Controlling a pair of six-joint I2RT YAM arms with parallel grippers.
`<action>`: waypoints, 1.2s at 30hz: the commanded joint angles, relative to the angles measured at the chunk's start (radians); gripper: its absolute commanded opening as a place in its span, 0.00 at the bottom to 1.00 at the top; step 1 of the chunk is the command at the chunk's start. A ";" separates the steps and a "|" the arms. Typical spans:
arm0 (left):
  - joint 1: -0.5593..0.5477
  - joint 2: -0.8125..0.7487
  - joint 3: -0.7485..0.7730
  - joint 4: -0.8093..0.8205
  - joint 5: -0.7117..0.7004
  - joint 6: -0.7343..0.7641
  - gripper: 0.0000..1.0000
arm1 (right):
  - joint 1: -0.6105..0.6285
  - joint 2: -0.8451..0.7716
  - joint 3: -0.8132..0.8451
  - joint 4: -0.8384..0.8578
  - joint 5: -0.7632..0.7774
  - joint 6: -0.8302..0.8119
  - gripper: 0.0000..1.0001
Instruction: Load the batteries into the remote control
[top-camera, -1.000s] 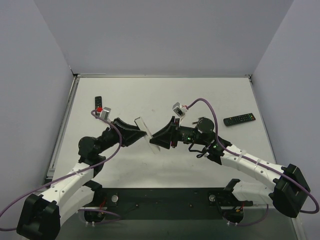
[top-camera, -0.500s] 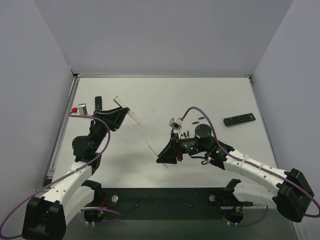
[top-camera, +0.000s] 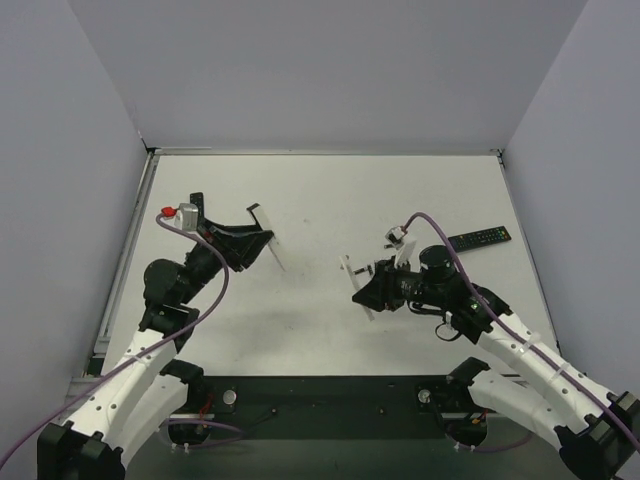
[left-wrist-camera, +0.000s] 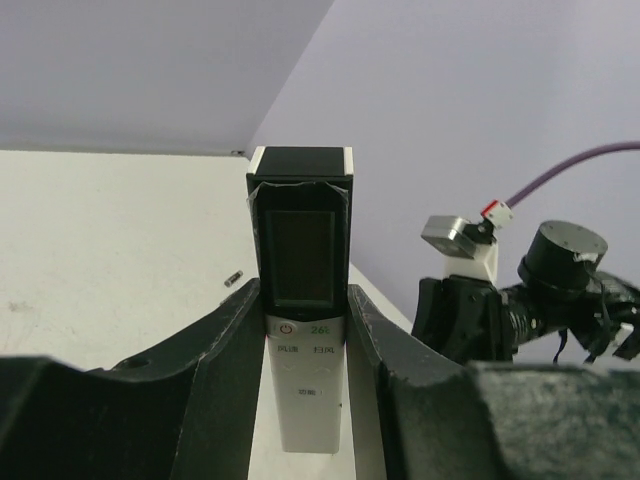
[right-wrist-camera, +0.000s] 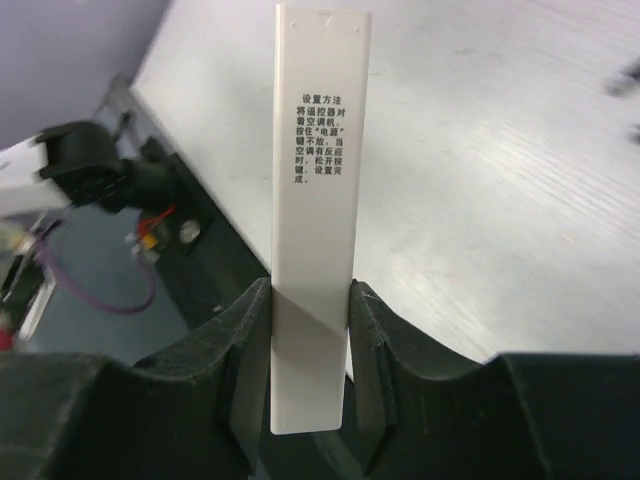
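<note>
In left gripper (left-wrist-camera: 303, 312), clamped by long edges: white remote (left-wrist-camera: 300, 250). In right gripper (right-wrist-camera: 310, 300), clamped likewise: thin cover (right-wrist-camera: 320, 150). Probably light, stiff, slick. On table (left-wrist-camera: 100, 250): several batteries (left-wrist-camera: 232, 280), tiny, roll-prone; pinch mid-barrel.

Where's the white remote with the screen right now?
The white remote is clamped in the left gripper, screen toward its wrist camera; top view: left of centre, just right of the small black remote.
</note>
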 joint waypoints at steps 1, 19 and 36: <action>-0.027 -0.057 0.069 -0.183 0.069 0.130 0.00 | -0.041 -0.032 0.065 -0.374 0.393 0.009 0.10; -0.101 -0.142 -0.089 -0.105 0.108 0.045 0.00 | -0.264 0.439 0.126 -0.461 0.888 0.121 0.17; -0.124 -0.146 -0.112 -0.095 0.113 0.029 0.00 | -0.287 0.576 0.109 -0.423 0.822 0.121 0.65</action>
